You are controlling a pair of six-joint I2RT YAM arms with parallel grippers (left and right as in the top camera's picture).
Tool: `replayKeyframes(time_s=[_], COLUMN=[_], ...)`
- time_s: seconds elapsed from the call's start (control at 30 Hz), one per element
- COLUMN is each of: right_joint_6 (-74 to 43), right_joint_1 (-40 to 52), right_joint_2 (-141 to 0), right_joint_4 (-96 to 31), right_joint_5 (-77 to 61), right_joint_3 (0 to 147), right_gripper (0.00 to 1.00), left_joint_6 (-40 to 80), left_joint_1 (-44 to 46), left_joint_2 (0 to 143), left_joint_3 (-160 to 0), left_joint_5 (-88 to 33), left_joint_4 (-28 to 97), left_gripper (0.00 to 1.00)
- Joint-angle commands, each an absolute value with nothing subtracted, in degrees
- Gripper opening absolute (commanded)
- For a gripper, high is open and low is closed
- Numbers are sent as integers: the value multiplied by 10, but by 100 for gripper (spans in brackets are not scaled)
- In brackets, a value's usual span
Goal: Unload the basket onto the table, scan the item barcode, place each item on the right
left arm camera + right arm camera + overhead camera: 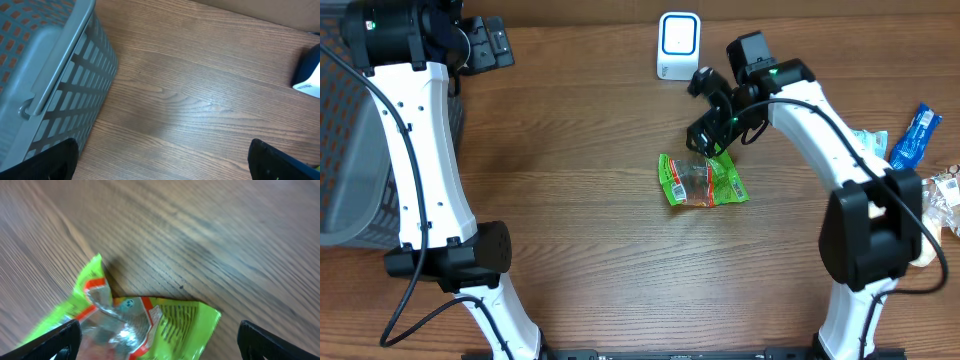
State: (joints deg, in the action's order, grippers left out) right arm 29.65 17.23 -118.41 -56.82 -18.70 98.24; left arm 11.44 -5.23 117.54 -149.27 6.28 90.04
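Leftward, grey slatted basket [342,190], contents unclear, green packet [703,181] loose on table [590,250]

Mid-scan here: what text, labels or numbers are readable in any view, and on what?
Nothing reads clearly in any view.
green packet: printed wording and barcode-like lines, too blurred to read.
white scanner: blue panel, no legible text.
blue packet: print too small to read.
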Motion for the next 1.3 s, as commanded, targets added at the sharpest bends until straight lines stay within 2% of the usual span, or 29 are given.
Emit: replayKeyframes(time_s=[0.0, 0.23, 0.37, 0.43, 0.47, 0.57, 0.6, 0.63, 0.7, 0.83, 0.93, 1.0, 1.03, 1.07, 1.2, 1.27], right_joint_6=[408, 462, 455, 414, 373, 216, 114, 17, -22, -32, -32, 12, 53, 71, 189, 307], right_joint_1=[163, 152, 152, 152, 154, 154, 154, 157, 166, 208, 222, 222, 222, 222, 223, 229], right_joint_2=[-1227, -1262, -1279, -1280, -1280, -1280, -1280, -1280, -1279, -1267, -1238, -1207, -1190, -1184, -1180, -1197], right_joint_4=[-574, -673, -716, -714, -706, -677, -666, -666, -674, -700, -689, -683, -674, -668, -617, -616], right_joint_5=[-203, -255, -327, -348, -356, -355, -345, -335, -336, -317, -233, -189, -187, -187, -232, -302], right_joint_3=[974, 974, 971, 963, 956, 943, 939, 938, 938, 938, 944, 965, 980, 984, 986, 985], right_gripper=[100, 97, 78, 73, 65, 51, 48, 49, 49, 51, 60, 75, 91, 100, 100, 100], left_joint_6=[107, 107, 107, 107, 107, 107, 107, 107, 107, 107, 107, 107, 107, 107, 107, 107], left_joint_1=[-48, -48, -48, -48, -48, -48, -48, -48, -48, -48, -48, -48, -48, -48, -48, -48], left_joint_2=[1161, 1162, 1162, 1162, 1161, 1162, 1161, 1162, 1162, 1162, 1162, 1161, 1162, 1162, 1162, 1162], left_joint_3=[-1498, -1498, -1498, -1498, -1498, -1498, -1498, -1498, -1498, -1498, -1498, -1498, -1498, -1498, -1498, -1498], left_joint_5=[64, 64, 64, 64, 64, 64, 64, 64, 64, 64, 64, 64, 64, 64, 64, 64], left_joint_4=[900, 900, 900, 900, 900, 900, 900, 900, 900, 900, 900, 900, 900, 900, 900, 900], left_gripper=[99, 100, 100, 100, 100, 100, 100, 100, 100, 100, 100, 100, 100, 100, 100, 100])
